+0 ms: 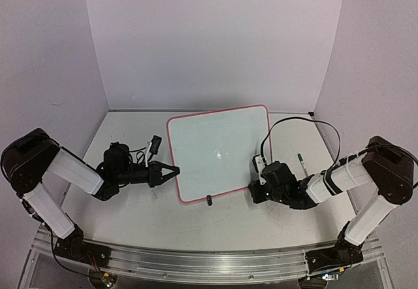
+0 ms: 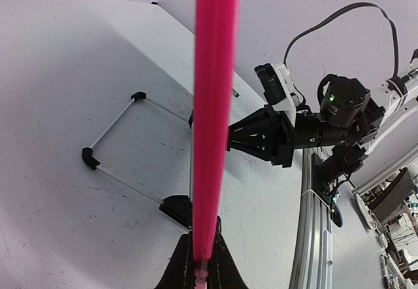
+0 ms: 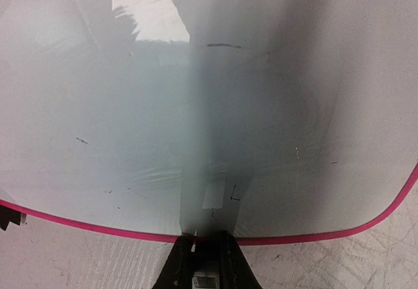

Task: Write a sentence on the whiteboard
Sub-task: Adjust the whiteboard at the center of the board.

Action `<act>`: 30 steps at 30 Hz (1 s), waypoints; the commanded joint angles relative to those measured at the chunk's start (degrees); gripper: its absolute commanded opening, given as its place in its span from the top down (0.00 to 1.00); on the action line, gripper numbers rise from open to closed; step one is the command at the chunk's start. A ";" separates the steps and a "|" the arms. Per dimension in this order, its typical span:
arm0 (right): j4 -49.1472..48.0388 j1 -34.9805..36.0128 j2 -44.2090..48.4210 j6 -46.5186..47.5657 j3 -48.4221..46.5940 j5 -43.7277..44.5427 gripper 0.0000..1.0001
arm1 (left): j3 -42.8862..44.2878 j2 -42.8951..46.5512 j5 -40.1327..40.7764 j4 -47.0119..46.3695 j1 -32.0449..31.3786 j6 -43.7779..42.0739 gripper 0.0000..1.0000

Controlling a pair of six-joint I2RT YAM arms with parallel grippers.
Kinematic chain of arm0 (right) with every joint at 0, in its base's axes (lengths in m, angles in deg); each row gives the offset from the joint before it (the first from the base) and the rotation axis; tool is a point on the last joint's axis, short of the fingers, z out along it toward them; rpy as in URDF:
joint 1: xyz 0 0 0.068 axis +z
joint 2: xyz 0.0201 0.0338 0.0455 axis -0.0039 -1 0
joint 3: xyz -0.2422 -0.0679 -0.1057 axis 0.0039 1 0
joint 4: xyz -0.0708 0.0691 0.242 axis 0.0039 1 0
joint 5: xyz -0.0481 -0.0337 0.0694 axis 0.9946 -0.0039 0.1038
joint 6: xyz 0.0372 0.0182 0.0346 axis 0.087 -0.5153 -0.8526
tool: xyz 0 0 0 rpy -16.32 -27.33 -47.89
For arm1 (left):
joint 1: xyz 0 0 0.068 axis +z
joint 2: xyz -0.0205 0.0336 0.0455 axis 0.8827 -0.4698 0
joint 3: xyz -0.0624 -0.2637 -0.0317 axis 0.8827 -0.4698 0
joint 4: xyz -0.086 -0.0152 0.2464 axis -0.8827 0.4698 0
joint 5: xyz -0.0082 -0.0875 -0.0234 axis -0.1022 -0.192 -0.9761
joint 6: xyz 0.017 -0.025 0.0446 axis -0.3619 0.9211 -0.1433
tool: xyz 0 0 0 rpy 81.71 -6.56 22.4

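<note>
The whiteboard (image 1: pixel 219 152), white with a pink-red frame, lies slightly raised in the middle of the table. No sentence is in view on its face (image 3: pixel 196 106), only a few small dark specks. My left gripper (image 1: pixel 175 169) is shut on the board's left edge. In the left wrist view the pink frame (image 2: pixel 212 106) runs straight up from the closed jaws (image 2: pixel 202 263). My right gripper (image 1: pixel 256 179) is shut on the board's lower right edge (image 3: pixel 204 240). A green marker (image 1: pixel 301 163) lies on the table to the right of the board, in neither gripper.
The board's thin wire stand (image 2: pixel 89 157) shows beneath it, with a black clip (image 1: pixel 209 201) on the near edge. A black cable (image 1: pixel 294 120) loops over the table at the right. Purple walls close in the back and both sides.
</note>
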 commanded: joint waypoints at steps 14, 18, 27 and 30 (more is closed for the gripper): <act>5.04 -0.14 6.44 -10.75 1.95 13.56 1.00 | 0.75 7.23 6.59 5.10 0.88 3.60 0.15; 7.20 2.00 6.87 -14.24 1.19 15.06 1.00 | -0.43 12.23 12.29 11.84 0.89 3.05 0.09; 9.22 3.38 6.26 -15.82 -0.71 15.42 0.73 | -2.83 24.02 16.59 19.28 0.87 4.39 0.07; 13.10 3.38 11.04 -14.55 -1.24 14.81 0.52 | -1.92 26.89 16.12 21.56 0.85 4.65 0.06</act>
